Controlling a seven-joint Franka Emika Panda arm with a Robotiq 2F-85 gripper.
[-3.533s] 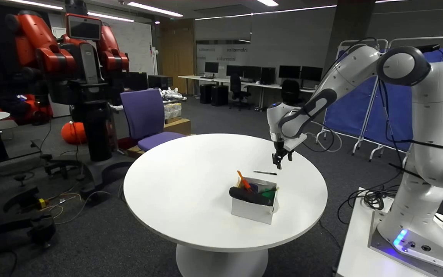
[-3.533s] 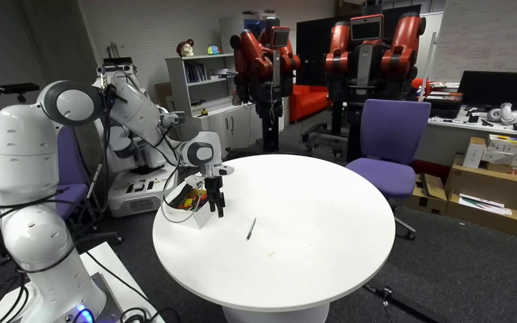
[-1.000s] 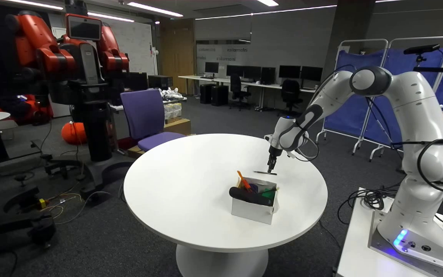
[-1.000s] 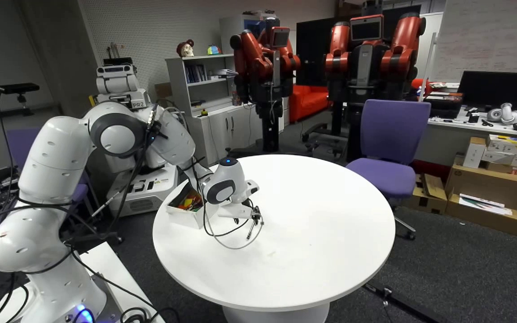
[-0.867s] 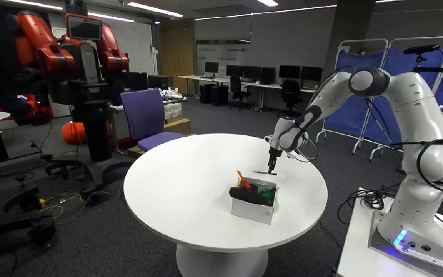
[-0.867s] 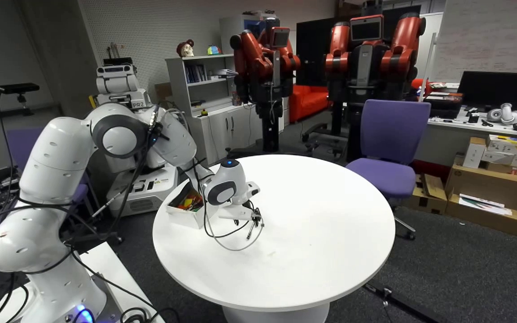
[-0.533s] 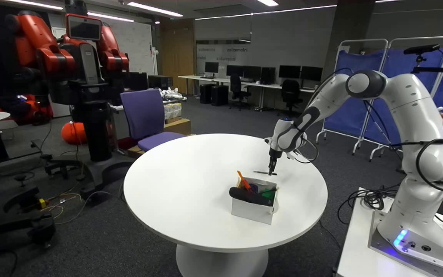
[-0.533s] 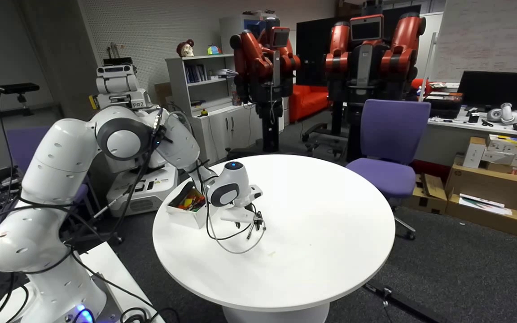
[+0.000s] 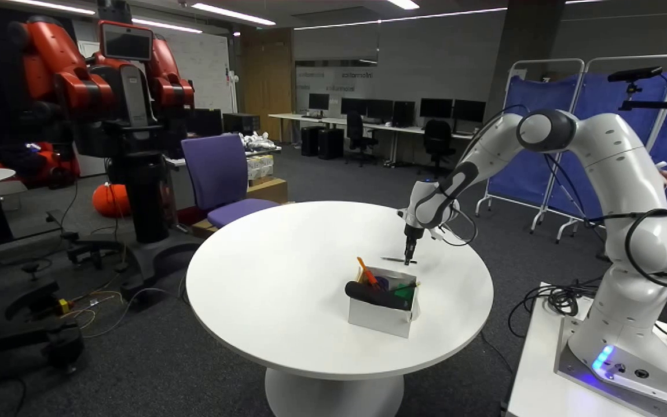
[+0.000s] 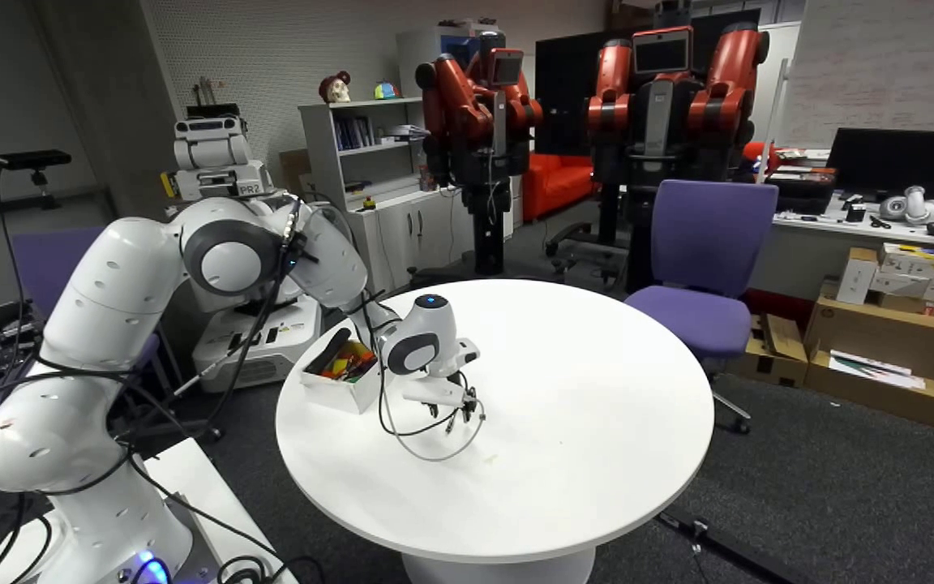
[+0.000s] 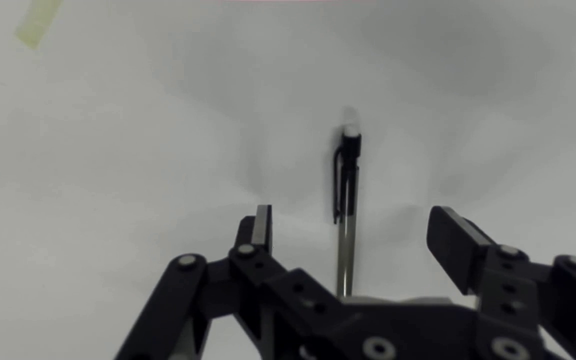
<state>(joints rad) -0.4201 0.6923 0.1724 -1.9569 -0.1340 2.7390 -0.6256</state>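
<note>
wrist view: jaws wide apart either side of the pen [image 11: 349, 210], holding nothing; looks light, stiff, slick to me; best pinched on its barrel [image 11: 346, 255], clear of the clip [image 11: 336, 190]

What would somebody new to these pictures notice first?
Most likely the big white robot arm, arched over the round white table, its gripper open with a pen lying between its jaws in the wrist view. Next, probably, the two red robots standing beyond the table in an exterior view. On the table, the white box with an orange item sticking up may also draw the eye.
</note>
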